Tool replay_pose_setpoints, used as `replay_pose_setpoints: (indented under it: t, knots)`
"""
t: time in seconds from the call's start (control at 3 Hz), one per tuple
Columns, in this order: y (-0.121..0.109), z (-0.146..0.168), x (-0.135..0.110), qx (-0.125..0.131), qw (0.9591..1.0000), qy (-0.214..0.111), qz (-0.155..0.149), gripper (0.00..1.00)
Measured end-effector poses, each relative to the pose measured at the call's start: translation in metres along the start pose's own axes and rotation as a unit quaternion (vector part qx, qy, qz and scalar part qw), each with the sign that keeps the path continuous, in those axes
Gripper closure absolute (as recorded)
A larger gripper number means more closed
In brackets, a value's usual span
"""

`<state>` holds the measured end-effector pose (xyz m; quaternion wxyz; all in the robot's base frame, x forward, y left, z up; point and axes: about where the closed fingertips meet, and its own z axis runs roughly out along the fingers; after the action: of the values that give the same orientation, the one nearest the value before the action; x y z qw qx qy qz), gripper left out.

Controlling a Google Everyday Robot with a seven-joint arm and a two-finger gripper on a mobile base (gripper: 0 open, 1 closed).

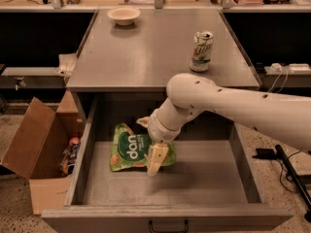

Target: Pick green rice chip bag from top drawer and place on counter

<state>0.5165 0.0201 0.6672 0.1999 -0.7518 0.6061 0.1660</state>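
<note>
The robot's gripper point(155, 157) reaches down into the open top drawer point(204, 178) and sits over the right edge of the green rice chip bag point(127, 152), which lies on the drawer floor left of centre. The gripper has not yet closed on the bag. The white arm point(233, 101), cut off at the frame's right, hides the bag's upper right corner. A soda can point(200, 51) and a bowl point(123, 15) stand on the counter point(150, 52).

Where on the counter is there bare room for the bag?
Counter: the middle and front-left, between bowl and can, are bare. Things stand only back-left and by the right edge. Gripper is down in the drawer, at the bag.
</note>
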Motion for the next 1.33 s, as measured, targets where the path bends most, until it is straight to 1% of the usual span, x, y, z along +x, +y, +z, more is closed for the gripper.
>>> replay_pose_setpoints:
  t: [0.33, 0.67, 1.0, 1.33]
  knots:
    - [-0.006, 0.019, 0.006, -0.012, 0.9999, -0.003, 0.001, 0.18]
    - [-0.009, 0.032, 0.007, -0.020, 0.9998, 0.000, -0.002, 0.42]
    - [-0.010, 0.033, 0.007, -0.020, 0.9998, 0.000, -0.003, 0.66]
    - [-0.011, 0.024, 0.007, -0.005, 0.9999, -0.011, -0.003, 0.89]
